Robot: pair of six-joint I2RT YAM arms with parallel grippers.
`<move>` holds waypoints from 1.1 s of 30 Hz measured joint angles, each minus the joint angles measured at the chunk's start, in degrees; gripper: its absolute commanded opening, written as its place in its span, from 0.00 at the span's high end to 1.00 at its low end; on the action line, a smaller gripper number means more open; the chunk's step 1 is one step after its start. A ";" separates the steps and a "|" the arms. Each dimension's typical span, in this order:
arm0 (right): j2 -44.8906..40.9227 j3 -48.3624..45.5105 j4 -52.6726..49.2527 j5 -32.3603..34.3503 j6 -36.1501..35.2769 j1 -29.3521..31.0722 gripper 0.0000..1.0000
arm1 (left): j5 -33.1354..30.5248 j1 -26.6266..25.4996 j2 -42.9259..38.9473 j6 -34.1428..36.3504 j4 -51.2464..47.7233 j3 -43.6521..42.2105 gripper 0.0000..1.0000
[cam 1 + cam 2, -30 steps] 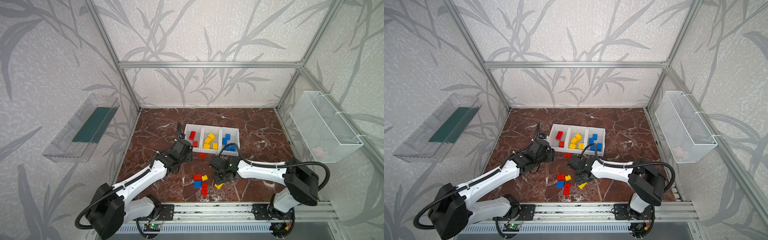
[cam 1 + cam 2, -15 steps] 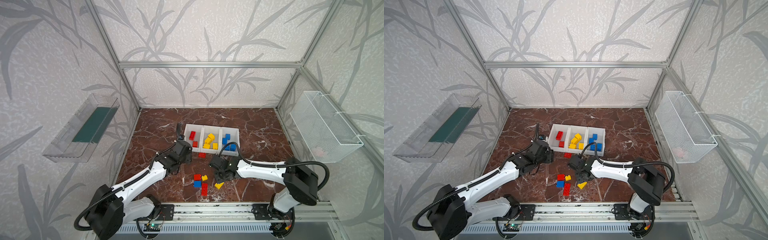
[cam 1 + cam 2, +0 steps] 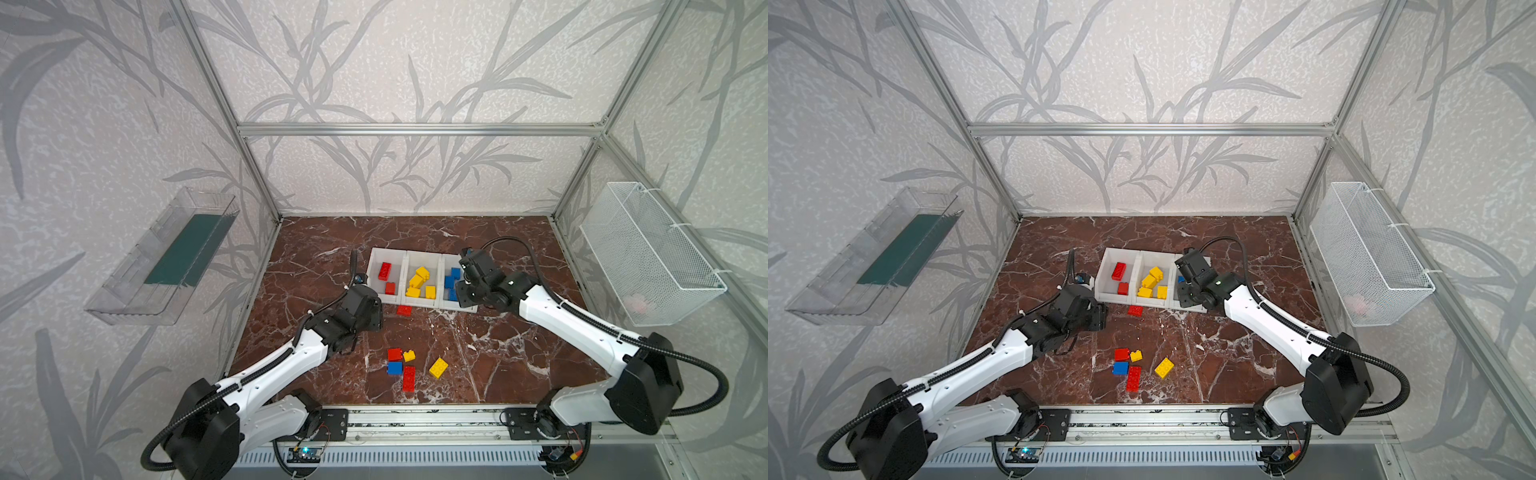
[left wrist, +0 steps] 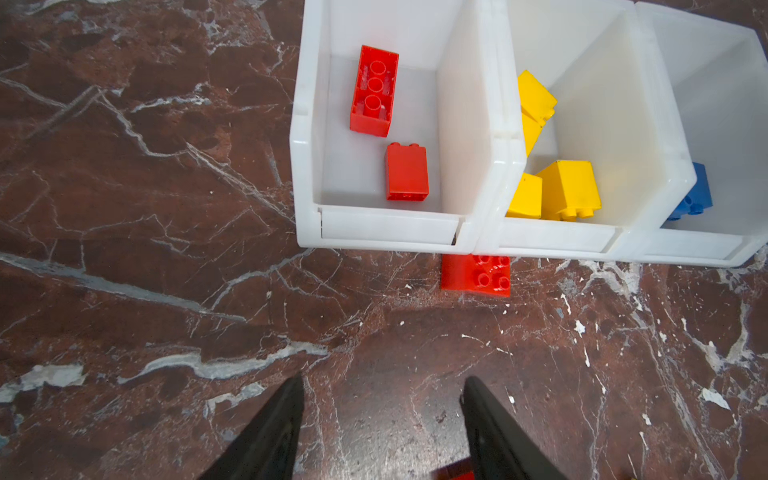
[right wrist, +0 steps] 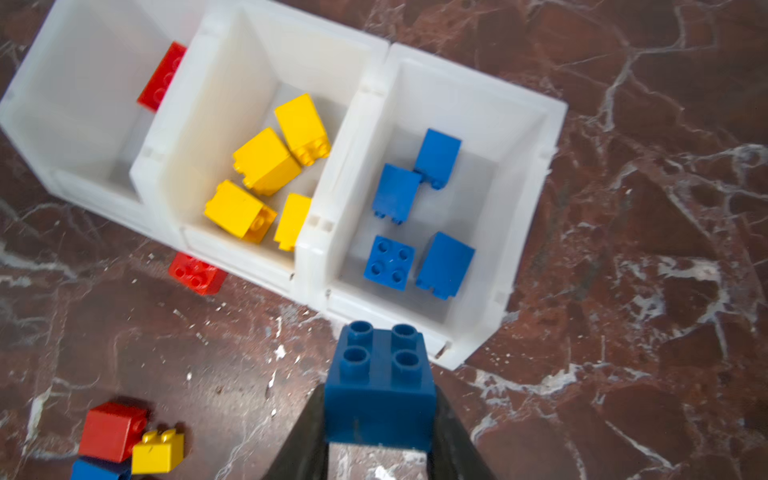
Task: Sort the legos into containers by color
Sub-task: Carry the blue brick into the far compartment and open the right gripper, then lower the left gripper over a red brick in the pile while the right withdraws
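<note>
Right wrist view: blue brick (image 5: 380,376) clamped in right claw (image 5: 379,399), bin of blue bricks (image 5: 478,89) just ahead, colour matched for drop. Left claw (image 4: 382,386) parted, empty, red brick (image 4: 476,276) ahead.

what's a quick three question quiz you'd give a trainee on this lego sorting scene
1. True or false: the right tool is shut on a blue brick.
2. Which colour lies in the middle container? A red, B yellow, C blue.
3. How many loose legos lie on the table, outside the containers?

Key: 1 true; 2 B; 3 six.
</note>
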 measured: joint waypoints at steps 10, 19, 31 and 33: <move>11.26 8.50 1.79 -4.09 -4.66 -7.98 0.66 | 1.14 0.00 -3.32 -1.42 0.11 -1.05 0.37; 15.56 13.77 0.90 -6.64 -5.22 -9.05 0.33 | 1.25 0.00 -5.86 -2.14 -0.46 -2.95 0.37; 14.84 13.05 0.46 -7.96 -4.81 -9.05 0.31 | 5.68 -0.04 -6.05 -1.75 1.07 -3.32 0.36; 14.05 12.35 0.42 -8.11 -4.61 -9.05 0.31 | 6.62 -0.24 -5.84 -1.49 1.16 -3.32 0.36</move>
